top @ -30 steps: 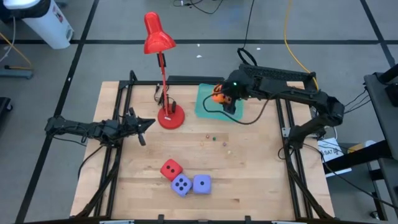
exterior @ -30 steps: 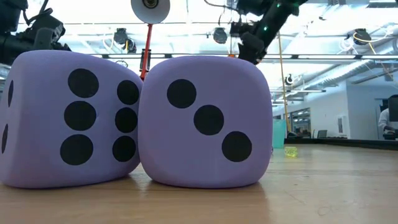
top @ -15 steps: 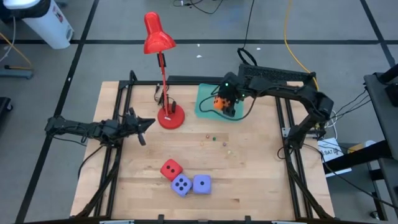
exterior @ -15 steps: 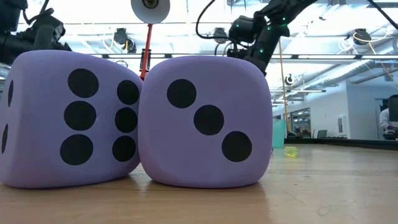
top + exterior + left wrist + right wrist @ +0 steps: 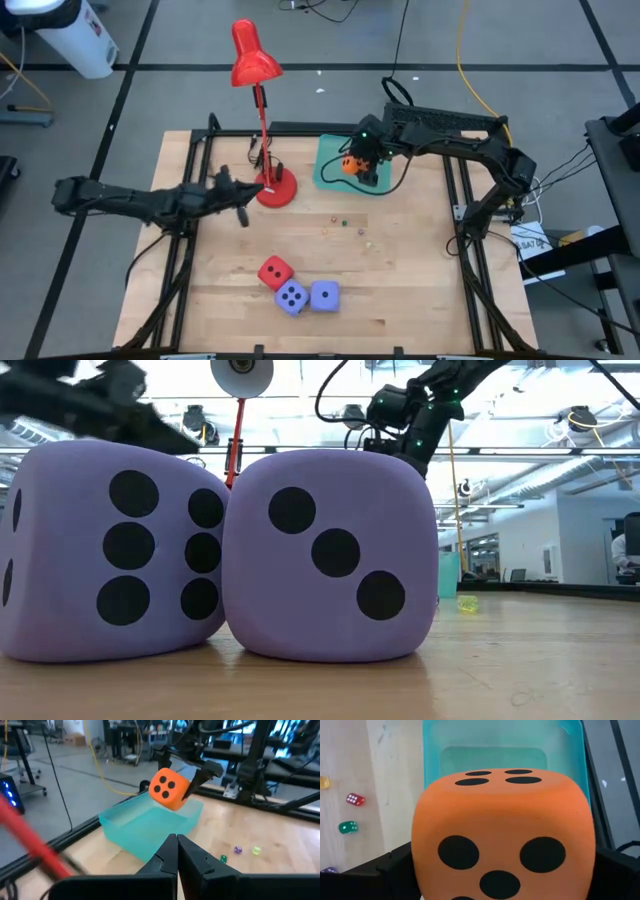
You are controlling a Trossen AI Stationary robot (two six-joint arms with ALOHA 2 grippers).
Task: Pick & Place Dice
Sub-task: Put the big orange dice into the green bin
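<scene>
At the near edge of the worktop (image 5: 400, 300), roughly midway along it, two purple dice (image 5: 308, 296) sit side by side and touching; in the low view the one showing three pips presses against the one showing six (image 5: 110, 550). The red die (image 5: 275, 272) rests just behind them, touching the left purple one at its corner. Farther in, a few tiny coloured dice (image 5: 343, 223) lie scattered near the middle of the worktop. At the left edge the left arm reaches in across the wood, and the left gripper (image 5: 243, 204) hovers with its fingers pressed together just beside the round base of the red lamp (image 5: 273, 188), whose stem rises toward the far edge and whose shade hangs beyond it. Near the far edge, right of the lamp, a teal tray (image 5: 327, 170) lies flat on the wood. Over it the right gripper (image 5: 357, 164) holds the orange die (image 5: 349, 162) pinched between its widely spread fingers; the left wrist view shows this die (image 5: 169, 789) lifted clear above the tray (image 5: 135, 827), tilted, a four-pip face toward the camera. The right wrist view shows the tray's floor (image 5: 490, 755) directly beneath the die (image 5: 502, 835).
</scene>
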